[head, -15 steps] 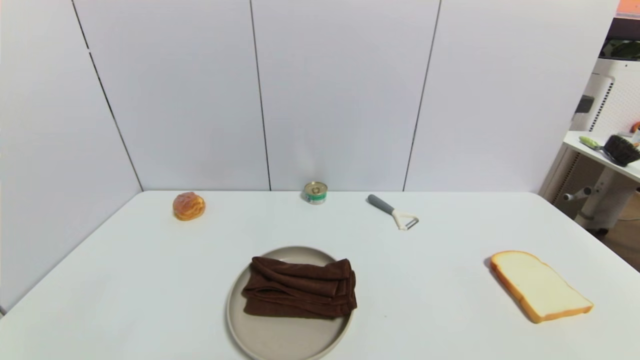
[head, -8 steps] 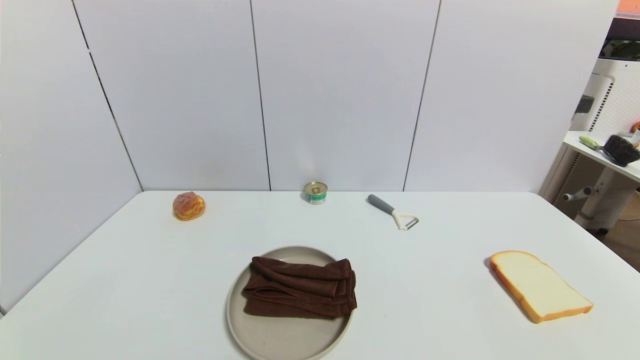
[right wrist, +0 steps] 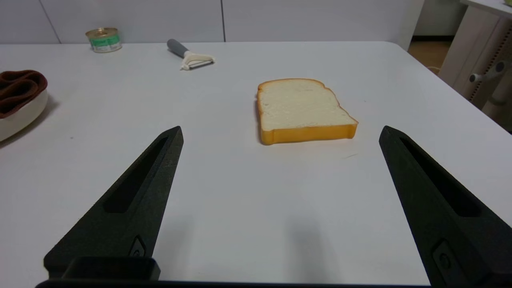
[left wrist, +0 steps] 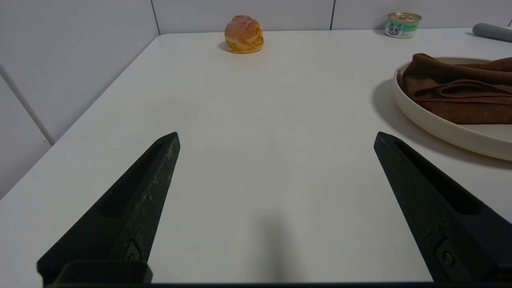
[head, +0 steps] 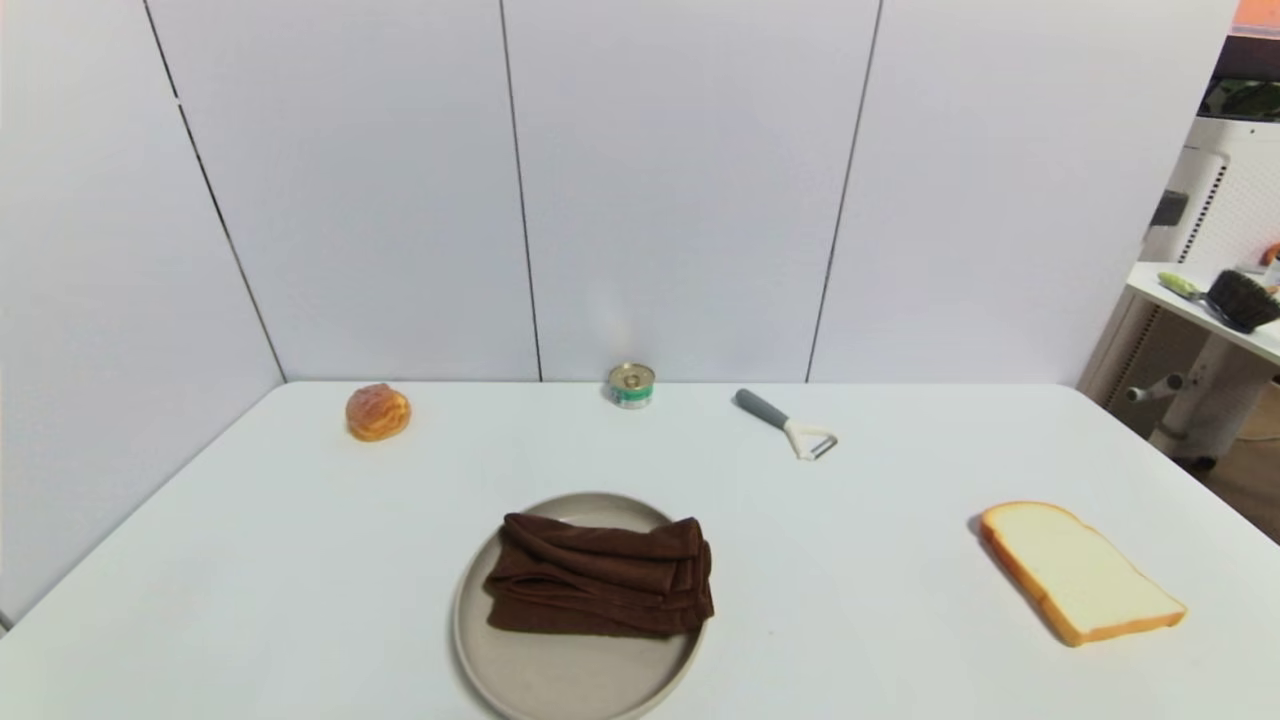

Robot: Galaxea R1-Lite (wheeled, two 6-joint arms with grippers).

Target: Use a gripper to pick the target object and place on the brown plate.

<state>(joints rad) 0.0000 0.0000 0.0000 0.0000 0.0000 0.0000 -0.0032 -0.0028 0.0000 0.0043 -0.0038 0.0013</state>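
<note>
The dark brown folded cloth (head: 600, 577) lies on the beige-tan plate (head: 560, 675) at the front middle of the white table. The cloth (left wrist: 460, 90) and the plate (left wrist: 440, 128) also show in the left wrist view. Both show at the edge of the right wrist view, cloth (right wrist: 18, 86) on plate (right wrist: 20, 116). My left gripper (left wrist: 276, 138) is open and empty, low over bare table beside the plate. My right gripper (right wrist: 280, 134) is open and empty, low over the table short of the bread slice. Neither gripper shows in the head view.
A white bread slice (head: 1080, 572) lies at the front right. A cream puff (head: 378, 412), a small tin can (head: 631, 385) and a peeler (head: 790, 423) sit along the back of the table. White wall panels stand behind and to the left.
</note>
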